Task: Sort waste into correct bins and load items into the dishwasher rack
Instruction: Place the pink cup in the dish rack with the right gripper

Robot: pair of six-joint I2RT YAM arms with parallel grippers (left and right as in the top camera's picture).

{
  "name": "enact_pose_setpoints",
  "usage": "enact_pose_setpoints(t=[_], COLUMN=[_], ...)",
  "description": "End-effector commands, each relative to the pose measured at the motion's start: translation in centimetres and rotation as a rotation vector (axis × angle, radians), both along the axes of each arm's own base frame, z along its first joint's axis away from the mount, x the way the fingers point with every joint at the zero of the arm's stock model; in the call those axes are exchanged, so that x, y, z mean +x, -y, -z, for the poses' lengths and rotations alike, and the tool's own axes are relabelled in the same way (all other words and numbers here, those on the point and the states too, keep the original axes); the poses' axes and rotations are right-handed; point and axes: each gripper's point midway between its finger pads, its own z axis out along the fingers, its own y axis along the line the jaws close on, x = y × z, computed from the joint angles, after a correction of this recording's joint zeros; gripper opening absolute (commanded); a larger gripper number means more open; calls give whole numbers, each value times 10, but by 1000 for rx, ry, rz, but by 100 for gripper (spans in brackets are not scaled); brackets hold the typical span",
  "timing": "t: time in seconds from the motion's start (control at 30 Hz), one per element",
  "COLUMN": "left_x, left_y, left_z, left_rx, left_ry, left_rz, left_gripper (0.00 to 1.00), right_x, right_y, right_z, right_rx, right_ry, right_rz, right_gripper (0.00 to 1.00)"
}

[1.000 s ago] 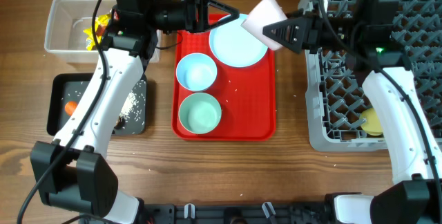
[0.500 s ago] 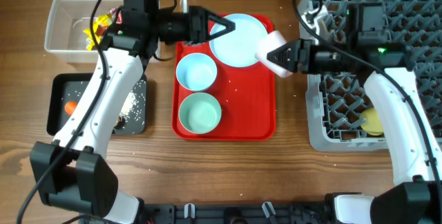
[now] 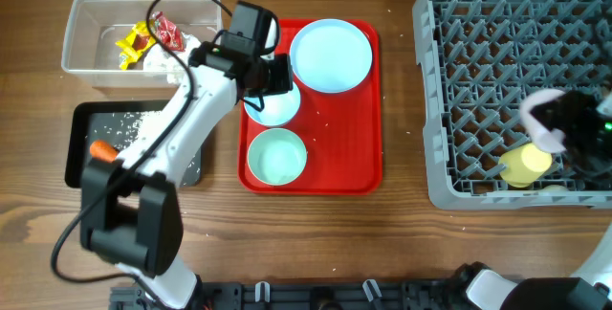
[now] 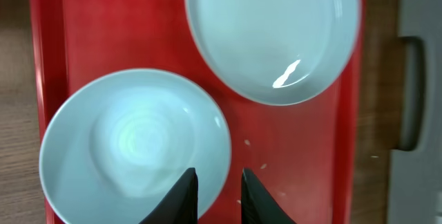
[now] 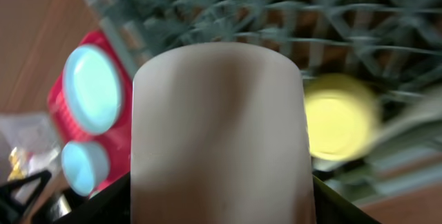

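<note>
Left gripper (image 4: 214, 198): fingers nearly together, above the pale blue bowl (image 4: 131, 148); they hold nothing. Right gripper (image 5: 219, 207): clamped on the pink cup (image 5: 217, 124) above the dishwasher rack (image 3: 478, 61), yellow cup (image 5: 338, 117) just beside.

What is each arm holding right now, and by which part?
Right gripper: pink cup, jaws on its side walls. Left gripper: nothing; jaws are above the blue bowl.
</note>
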Motion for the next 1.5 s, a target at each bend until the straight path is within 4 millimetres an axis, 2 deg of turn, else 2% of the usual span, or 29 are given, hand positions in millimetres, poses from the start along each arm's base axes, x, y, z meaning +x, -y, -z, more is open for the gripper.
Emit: enact_pose_setpoints(t=[0.0, 0.13, 0.27, 0.4, 0.63, 0.83, 0.97, 1.4, 1.43, 1.47], left_x=[-1, 3, 4, 4, 4, 3, 3, 3, 3, 3], left_y=[-7, -22, -23, -23, -24, -27, -27, -27, -27, -27], left_z=[33, 44, 44, 44, 44, 45, 45, 45, 45, 45], left_rx=[69, 155, 161, 161, 168, 180, 180, 181, 181, 181], left_ry=[-52, -48, -46, -45, -44, -47, -48, -50, -50, -50], left_rz=[-2, -37, -40, -41, -43, -47, -47, -47, -47, -46], left_gripper=[20, 20, 20, 20, 20, 19, 19, 19, 19, 19], right_x=[-15, -25, -33, -45, -48, -44, -52, -52, -51, -51], right_y=[32, 55, 69, 87, 97, 108, 115, 120, 120, 120], right_z=[-6, 5, 20, 40, 71, 86, 97, 107, 107, 107], right_rx=[-81, -107, -111, -43, 43, 44, 17, 3, 2, 2], right_ry=[-6, -63, -140, -199, -275, -292, -355, -362, -362, -362], right_rz=[72, 148, 191, 269, 286, 289, 300, 303, 302, 302], right_gripper=[56, 56, 56, 56, 56, 56, 56, 57, 58, 66])
